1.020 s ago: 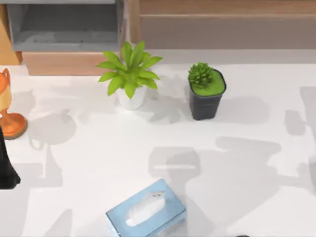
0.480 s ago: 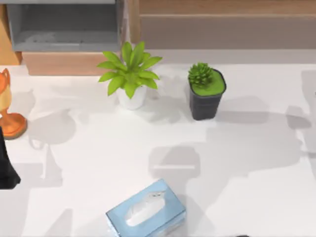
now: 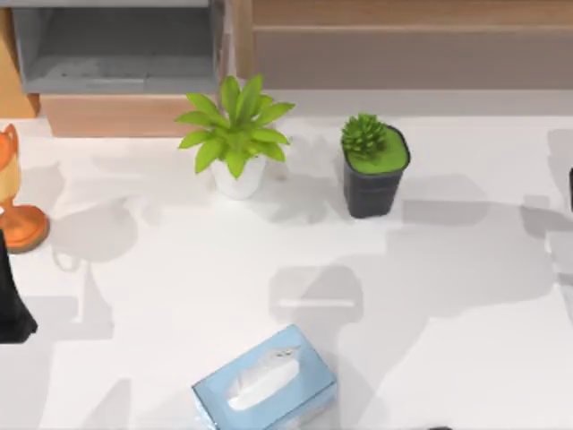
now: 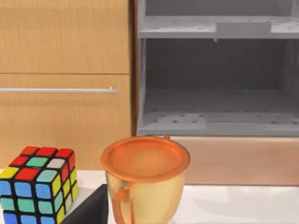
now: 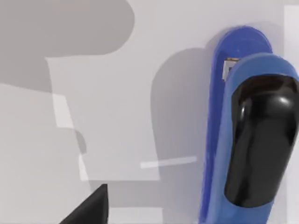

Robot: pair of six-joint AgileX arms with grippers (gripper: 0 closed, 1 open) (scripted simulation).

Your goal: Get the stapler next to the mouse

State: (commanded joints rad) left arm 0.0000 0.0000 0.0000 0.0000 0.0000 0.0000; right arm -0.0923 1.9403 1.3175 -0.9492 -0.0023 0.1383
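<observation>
Fingers give little away: one dark fingertip of the right gripper juts up beside the stapler, another dark tip of the left gripper sits between the puzzle cube and the orange cup, and for neither pair can I tell whether it is open or closed. Compared with half a second ago, the broad shadows on the white table have slid toward the right side, and a thin dark sliver of the right arm has come in at the right edge; the left arm stays parked at the left edge, and nothing else on the table has shifted. The wooden cabinet and grey shelf are cropped by the top edge, the pale-blue tissue box by the bottom edge, and the cup by the left edge in the top view. The bright-blue stapler lies flat on the table just under the right wrist camera, its glossy black top facing up, its near end cut off. Open table stretches between the tissue box and the two pots, the leafy plant and the succulent, and across the whole right side.
</observation>
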